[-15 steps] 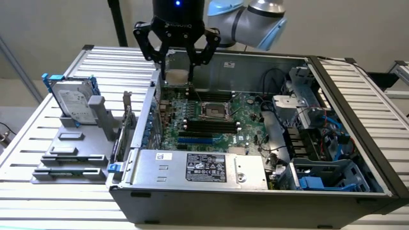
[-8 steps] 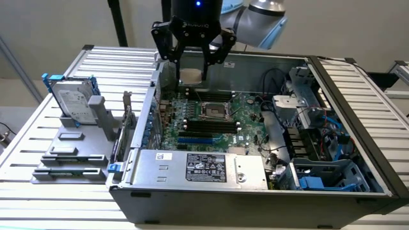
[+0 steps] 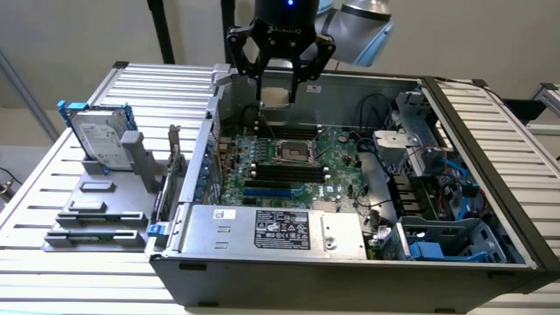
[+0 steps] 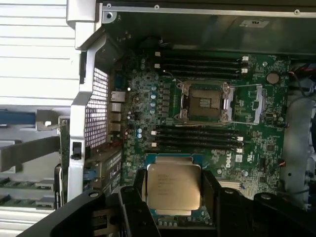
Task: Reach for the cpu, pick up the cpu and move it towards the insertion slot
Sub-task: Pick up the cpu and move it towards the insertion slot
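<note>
An open computer case (image 3: 490,216) lies on its side on a slatted white metal table (image 3: 35,190), with a pale wall behind and dark stand legs at the back. On the table, to the exterior view's left of the case, a silver hard drive (image 3: 98,139) with blue rails stands propped in a grey holder (image 3: 96,210).

The gripper (image 3: 278,95) hangs above the far edge of the case, its black fingers (image 3: 252,65) closed on the cpu (image 3: 277,96) — the small silver-grey chip sits clamped between them, lifted clear of the board. In the wrist view the cpu (image 4: 174,186) shows flat with its metal top toward the camera, held by its two opposite edges.

Below it lies the green motherboard (image 3: 341,154), with the insertion slot (image 3: 295,152) — a square silver frame with a dark centre — between two banks of long black memory slots (image 3: 284,174). The cpu is near the slot but well above it, not touching. A grey power supply (image 3: 271,231) with a label fills the near side of the case.
</note>
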`<state>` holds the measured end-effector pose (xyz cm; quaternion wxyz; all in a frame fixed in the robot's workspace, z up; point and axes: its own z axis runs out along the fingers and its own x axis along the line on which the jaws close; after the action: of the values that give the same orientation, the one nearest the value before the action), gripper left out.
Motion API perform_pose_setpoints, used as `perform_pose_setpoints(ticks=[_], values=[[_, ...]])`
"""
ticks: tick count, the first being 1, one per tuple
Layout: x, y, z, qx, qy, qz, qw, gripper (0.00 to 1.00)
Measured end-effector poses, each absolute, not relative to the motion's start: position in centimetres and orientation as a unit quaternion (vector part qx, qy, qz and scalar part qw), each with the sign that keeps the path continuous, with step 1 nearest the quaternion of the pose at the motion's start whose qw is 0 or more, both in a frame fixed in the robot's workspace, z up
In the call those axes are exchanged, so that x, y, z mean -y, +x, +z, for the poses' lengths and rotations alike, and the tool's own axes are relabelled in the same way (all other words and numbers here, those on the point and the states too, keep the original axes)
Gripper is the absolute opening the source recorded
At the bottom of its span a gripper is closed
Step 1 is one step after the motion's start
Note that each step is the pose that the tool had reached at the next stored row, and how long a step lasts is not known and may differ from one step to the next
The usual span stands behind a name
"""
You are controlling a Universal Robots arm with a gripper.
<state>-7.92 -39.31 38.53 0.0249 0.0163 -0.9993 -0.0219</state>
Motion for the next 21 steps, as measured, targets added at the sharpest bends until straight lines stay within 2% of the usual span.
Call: perform_pose_setpoints(ticks=[7, 21], values=[[37.2, -6.5, 37.7, 0.999, 0.016, -0.022, 0.025, 0.55], [35.4, -3.6, 36.3, 0.999, 0.014, -0.022, 0.025, 0.55]])
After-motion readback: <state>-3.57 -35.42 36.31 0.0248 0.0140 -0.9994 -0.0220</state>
